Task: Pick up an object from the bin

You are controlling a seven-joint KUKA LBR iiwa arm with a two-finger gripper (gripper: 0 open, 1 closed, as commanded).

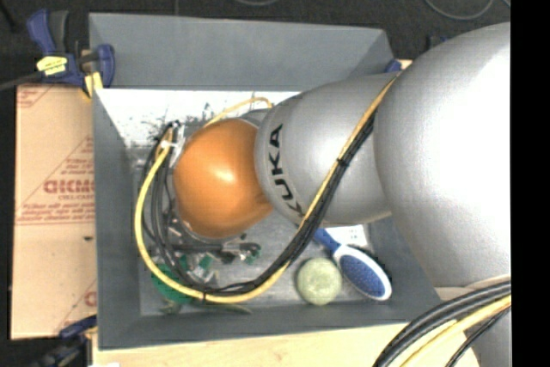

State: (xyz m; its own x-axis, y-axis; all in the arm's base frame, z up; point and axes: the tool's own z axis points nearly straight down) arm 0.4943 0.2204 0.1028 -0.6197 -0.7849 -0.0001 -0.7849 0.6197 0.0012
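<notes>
**Bin contents and rig, listed left to right**

1. Grey metal bin (116,211). The left wall and a strip of floor along the near edge are bare. The floor at the back left is speckled with dark marks.
2. Green item (169,288). A small, crumpled-looking thing on the floor in the near-left corner, partly crossed by cabling. Its kind cannot be made out.
3. Yellow cable (142,211). Part of the robot. It loops down the left side of the wrist and sweeps along the bin's near floor, with black leads beside it.
4. Orange cover (219,180). A rounded dome on the wrist, low inside the bin, left of centre.
5. Pincer (199,255). Dark hardware just below the orange cover, close to the floor and just beside the green item. Whether it is open, closed or gripping anything cannot be told, because the cover and cables hide it.
6. Arm (344,159). A silver body entering from the right and covering much of the bin's middle and right.
7. Pale green ball (319,280). On the near floor, right of centre, touching or just beside the yellow cable.
8. Blue-and-white brush (364,272). It lies just beside the ball on its right, with the handle running under the arm.

**Step in hand (judged):** the descent or grasp phase, low over the near-left floor. The green item is the nearest candidate, and nothing is seen held.

**Next move calls for (judged):** closing on the item if that is not done, then a straight lift clear of the left wall and the trailing cable.
</notes>
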